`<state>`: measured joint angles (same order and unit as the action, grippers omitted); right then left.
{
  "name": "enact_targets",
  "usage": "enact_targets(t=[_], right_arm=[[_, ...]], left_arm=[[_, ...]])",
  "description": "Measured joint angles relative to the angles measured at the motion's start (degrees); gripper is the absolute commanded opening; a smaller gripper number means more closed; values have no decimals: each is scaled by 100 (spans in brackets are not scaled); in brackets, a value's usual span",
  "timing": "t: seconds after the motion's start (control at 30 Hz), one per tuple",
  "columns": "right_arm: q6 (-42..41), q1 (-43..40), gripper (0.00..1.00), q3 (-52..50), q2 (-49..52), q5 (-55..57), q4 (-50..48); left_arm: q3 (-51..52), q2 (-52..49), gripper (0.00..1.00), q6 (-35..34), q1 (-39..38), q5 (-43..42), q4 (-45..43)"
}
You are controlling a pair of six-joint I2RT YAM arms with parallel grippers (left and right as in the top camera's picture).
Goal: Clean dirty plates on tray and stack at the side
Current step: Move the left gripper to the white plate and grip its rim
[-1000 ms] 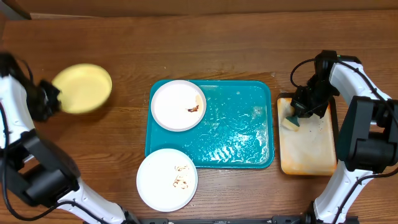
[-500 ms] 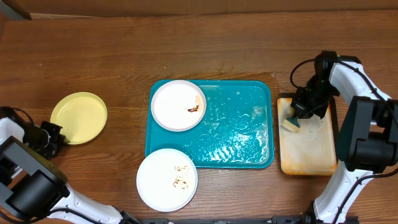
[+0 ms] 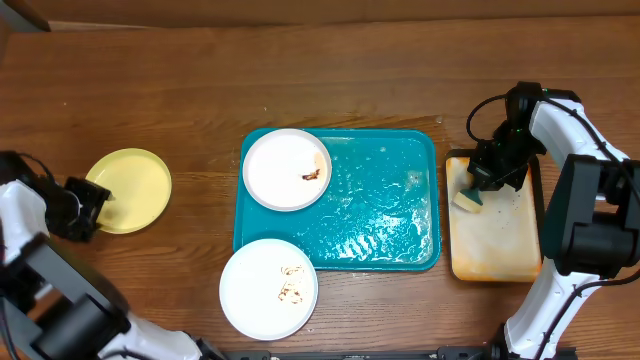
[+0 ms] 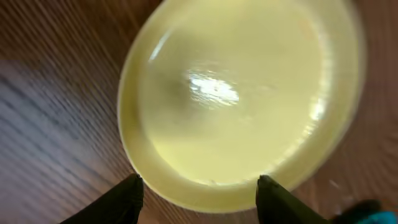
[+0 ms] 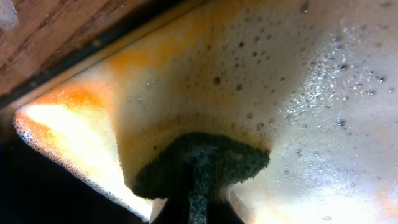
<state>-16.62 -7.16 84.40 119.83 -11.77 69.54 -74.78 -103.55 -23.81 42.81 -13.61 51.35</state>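
Plates lie in three spots around the teal tray, whose surface is wet and glossy. Well to the tray's left, flat on the wooden table, sits the pale yellow-green plate. The left gripper is at the edge of that plate farthest from the tray. The left wrist view shows its two dark fingertips spread wide and released, the plate's rim just beyond them and not pinched. One white plate rests inside the tray's upper-left corner, with a small brown smear near its right side. A second white plate lies at the tray's lower-left corner, its top edge overlapping the tray's rim, with brownish marks near its middle. Just right of the tray stands a smaller black-rimmed tray, cream inside with orange stains and suds. Over its upper-left part the right gripper is clenched on a sponge, whose dark green pad is up in the fingers, above the foamy surface.
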Motion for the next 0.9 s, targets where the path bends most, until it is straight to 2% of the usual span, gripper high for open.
enact_targets(t=[0.1,0.23,0.33,0.53,0.73,0.9], right_arm=[[0,0,4,0,0,-2,4],[9,0,4,0,0,0,-2],[13,0,4,0,0,-2,-11],[13,0,4,0,0,-2,-13],[15,2,4,0,0,-2,-13],[15,0,4,0,0,0,-15]], left_arm=[[-28,813,68,-7,-245,13,184],[-138,1731,70,96,-822,79,444],[-181,1882,72,313,-1414,107,616],[-175,1178,64,590,-2804,160,769],[-160,243,71,560,-4164,184,586],[-155,-184,63,385,-4754,105,490]])
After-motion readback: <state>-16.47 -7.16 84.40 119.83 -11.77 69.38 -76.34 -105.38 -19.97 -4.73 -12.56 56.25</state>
